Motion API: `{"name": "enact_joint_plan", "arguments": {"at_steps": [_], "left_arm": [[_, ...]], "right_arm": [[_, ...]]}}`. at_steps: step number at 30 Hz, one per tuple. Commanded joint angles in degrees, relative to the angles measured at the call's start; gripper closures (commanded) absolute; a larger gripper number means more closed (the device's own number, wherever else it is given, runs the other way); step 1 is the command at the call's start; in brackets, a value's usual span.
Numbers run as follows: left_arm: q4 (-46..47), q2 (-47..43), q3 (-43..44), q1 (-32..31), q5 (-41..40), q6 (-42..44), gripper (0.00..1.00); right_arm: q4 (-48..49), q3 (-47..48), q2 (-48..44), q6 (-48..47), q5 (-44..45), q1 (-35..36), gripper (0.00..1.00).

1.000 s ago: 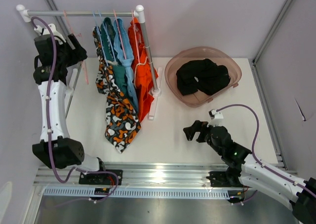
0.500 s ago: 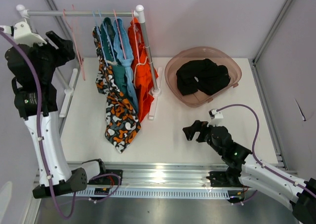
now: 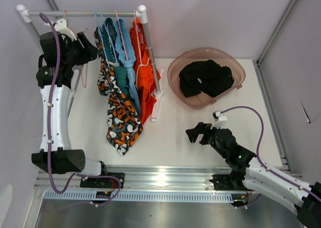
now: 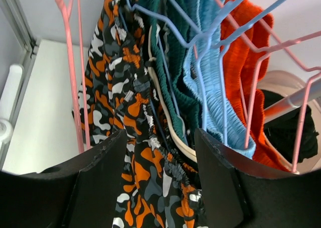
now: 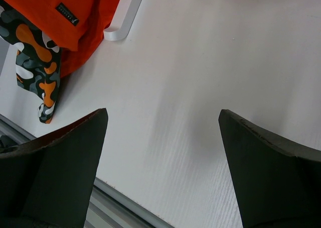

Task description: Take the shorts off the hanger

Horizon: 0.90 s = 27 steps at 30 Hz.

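Note:
Four shorts hang on hangers on the rack rod point(image 3: 80, 12): black with orange-and-white pattern point(image 3: 120, 117), teal point(image 3: 120, 75), light blue point(image 3: 125, 44), bright orange point(image 3: 144, 72). The plain black shorts point(image 3: 205, 77) lie in the brown basin point(image 3: 237, 70). My left gripper point(image 3: 89, 51) is raised beside the rack and open. In the left wrist view its jaws stand either side of the patterned shorts' waistband point(image 4: 150, 122), with my left gripper point(image 4: 160, 160) not closed on it. My right gripper point(image 3: 198, 133) is open and empty, low over the table.
An empty pink hanger point(image 4: 75, 77) hangs left of the shorts. The rack's white foot point(image 3: 156, 105) lies on the table, seen also in the right wrist view point(image 5: 125, 17). Grey walls close in behind and at both sides. An aluminium rail point(image 3: 160, 178) runs along the near edge.
My left arm swung out to the left, then came back toward the rack; its open jaws now sit at the patterned shorts. The right arm has not moved.

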Motion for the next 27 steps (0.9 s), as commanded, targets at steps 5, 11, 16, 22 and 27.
{"name": "enact_joint_plan", "arguments": {"at_steps": [5,11,16,22,27], "left_arm": [[0.75,-0.38,0.16,-0.94,2.32,0.94,0.38],[1.54,-1.61,-1.25,-1.82,2.05,1.21,0.37],[2.33,-0.64,-2.3,-2.35,2.67,1.21,0.38],[4.53,0.5,-3.36,-4.45,1.53,0.59,0.39],[5.06,0.33,-2.65,-6.21,-0.84,0.5,0.4]], "right_arm": [[1.62,-0.76,-0.32,0.22,1.43,0.28,0.0],[2.15,-0.59,0.99,0.22,1.43,0.28,0.01],[2.24,-0.67,1.17,0.48,1.52,0.28,0.01],[2.33,-1.03,0.82,0.57,1.69,0.28,0.01],[2.5,-1.03,1.08,0.57,1.61,0.28,0.01]]}}
